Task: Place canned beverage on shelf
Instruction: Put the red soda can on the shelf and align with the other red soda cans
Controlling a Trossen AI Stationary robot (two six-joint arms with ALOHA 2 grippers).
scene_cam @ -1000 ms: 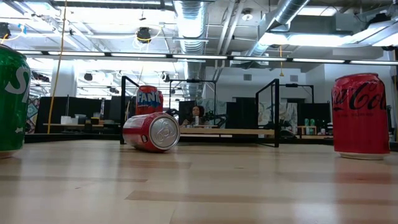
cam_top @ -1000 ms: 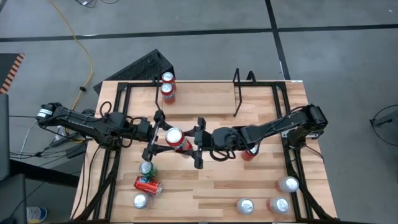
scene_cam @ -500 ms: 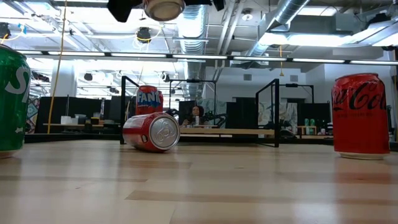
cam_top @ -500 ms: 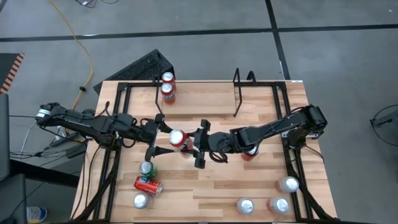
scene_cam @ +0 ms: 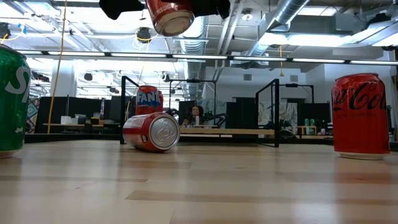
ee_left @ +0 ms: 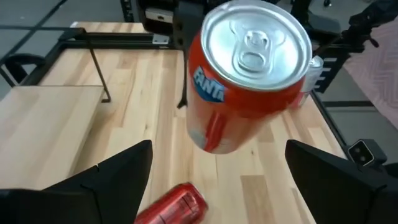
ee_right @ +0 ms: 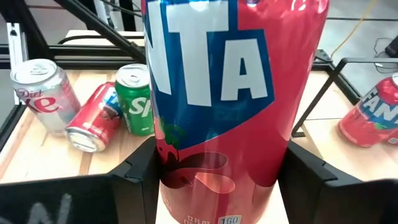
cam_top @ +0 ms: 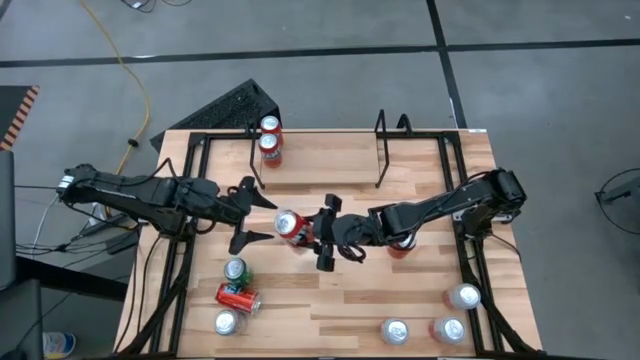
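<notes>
A red Fanta can [cam_top: 288, 225] hangs in mid-air over the table's middle, held by my right gripper [cam_top: 322, 236], which is shut on it. It fills the right wrist view [ee_right: 217, 93] and shows at the top of the low view [scene_cam: 171, 15]. My left gripper [cam_top: 262, 214] is open just to the can's left; its fingers [ee_left: 118, 180] stand apart from the can [ee_left: 245, 74] and touch nothing. The shelf [cam_top: 381, 150], a low black rod rack, stands at the table's far side with two red cans [cam_top: 270, 137] at its left end. My right gripper pinches the can's side wall [ee_right: 163, 163] between its two fingers [ee_right: 134, 171], on the can's lower part. The fingers come roughly level from the table's right. The can is lifted clear of the table, near upright, its top tipped toward the left arm.
A green Sprite can [cam_top: 236, 270], a lying red can [cam_top: 238, 297] and a silver-topped can [cam_top: 226, 322] are at the near left. Three cans [cam_top: 448, 329] stand at the near right, and a red one [cam_top: 400, 246] stands under my right arm. Black rails [cam_top: 180, 290] edge the table.
My left gripper has opened wider, just beside the can. The can has come down in my right gripper: it was above the low view a second ago and now shows at that view's top.
</notes>
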